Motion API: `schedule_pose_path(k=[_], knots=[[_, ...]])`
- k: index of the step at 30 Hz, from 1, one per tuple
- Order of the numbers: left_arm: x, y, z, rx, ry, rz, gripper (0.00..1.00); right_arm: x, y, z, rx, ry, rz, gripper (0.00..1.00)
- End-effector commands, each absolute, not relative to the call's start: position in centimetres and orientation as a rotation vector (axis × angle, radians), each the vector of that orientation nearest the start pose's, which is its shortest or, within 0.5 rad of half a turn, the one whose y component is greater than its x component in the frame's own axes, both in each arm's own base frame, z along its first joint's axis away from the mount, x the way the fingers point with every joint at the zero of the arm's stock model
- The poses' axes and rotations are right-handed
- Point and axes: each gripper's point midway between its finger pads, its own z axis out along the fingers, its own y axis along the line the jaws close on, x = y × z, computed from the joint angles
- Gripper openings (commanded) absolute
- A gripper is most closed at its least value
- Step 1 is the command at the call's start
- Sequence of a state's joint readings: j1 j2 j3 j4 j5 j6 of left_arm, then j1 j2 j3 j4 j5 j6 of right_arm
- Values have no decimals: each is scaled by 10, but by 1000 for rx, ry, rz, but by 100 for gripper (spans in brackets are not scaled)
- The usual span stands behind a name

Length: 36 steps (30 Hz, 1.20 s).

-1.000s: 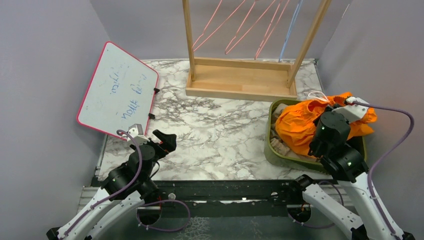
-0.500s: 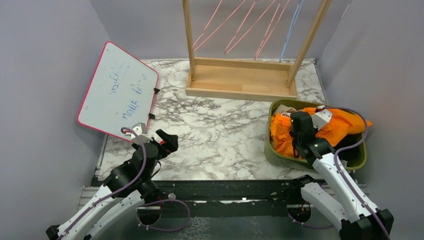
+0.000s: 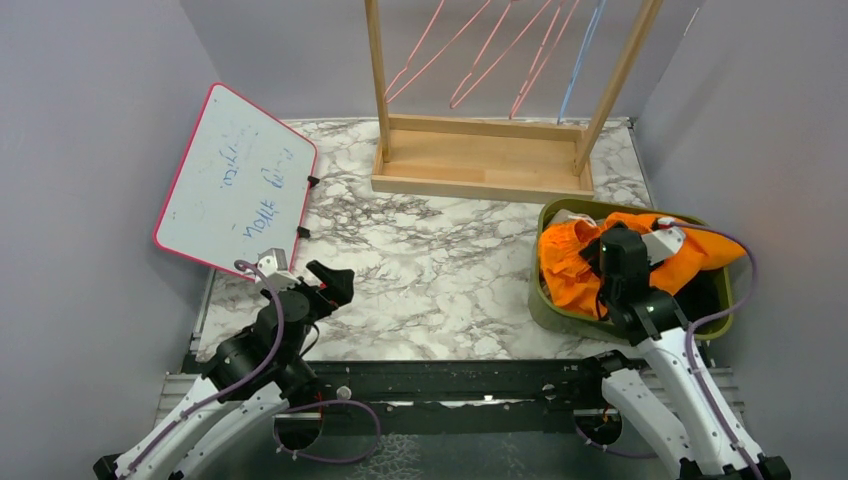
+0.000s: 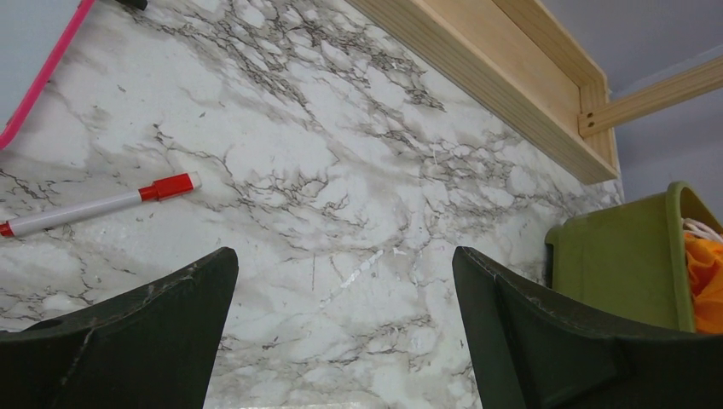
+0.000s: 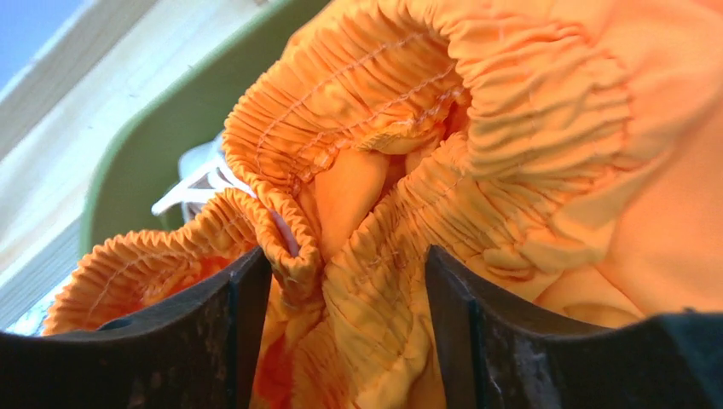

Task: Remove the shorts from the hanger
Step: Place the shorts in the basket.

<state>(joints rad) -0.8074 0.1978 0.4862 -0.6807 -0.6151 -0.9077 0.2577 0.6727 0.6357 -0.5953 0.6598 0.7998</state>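
Reaching down into a green bin [image 3: 545, 305], the right tool [image 5: 345, 273] stands with its two dark fingers spread apart, the gathered elastic waist of the bright orange shorts [image 5: 511, 128] bunched in the gap between them. The fabric touches both fingers, but the jaws are not pressed together on it. These shorts lie heaped inside the bin, directly under and around the tool, with one corner draped over the bin's far right rim. Just left of the tool's left finger a scrap of white [image 5: 192, 183] shows against the bin's wall; too little shows to identify it.

Well off to the left, the left tool [image 4: 341, 256] hangs over the marble-patterned tabletop [image 3: 440, 260] with its jaws wide apart and nothing between them. Ahead of it and to its left a white marker [image 4: 94, 204] with a red cap lies flat on the tabletop. Farther to that side a pink-framed whiteboard [image 3: 235, 185] leans tilted at the tabletop's edge; it carries blue handwriting too faint to read. Ahead of both tools, at the back, stands a wooden rack [image 3: 480, 160], with thin pink hangers [image 3: 480, 50] and one blue hanger [image 3: 580, 60] slanting down between its uprights. No brand or label is legible anywhere.
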Motion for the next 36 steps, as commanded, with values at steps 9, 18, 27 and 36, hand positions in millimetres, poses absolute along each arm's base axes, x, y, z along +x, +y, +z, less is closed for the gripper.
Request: schedule_pose_path(k=[9,18,27,36], knots=[[189,-85,175,-470,1893,-494,99,239,-17,292,745,1655,96,77],[191,-85,180,-457,1896,-474,99,279,13,218,648,1854,104,79],[191,-92,182,-406,1937,-464,99,248,18,54,922,2172,16,80],[198,-87,190,-357,1945,-362,99,265,0,164,840,1921,24,81]])
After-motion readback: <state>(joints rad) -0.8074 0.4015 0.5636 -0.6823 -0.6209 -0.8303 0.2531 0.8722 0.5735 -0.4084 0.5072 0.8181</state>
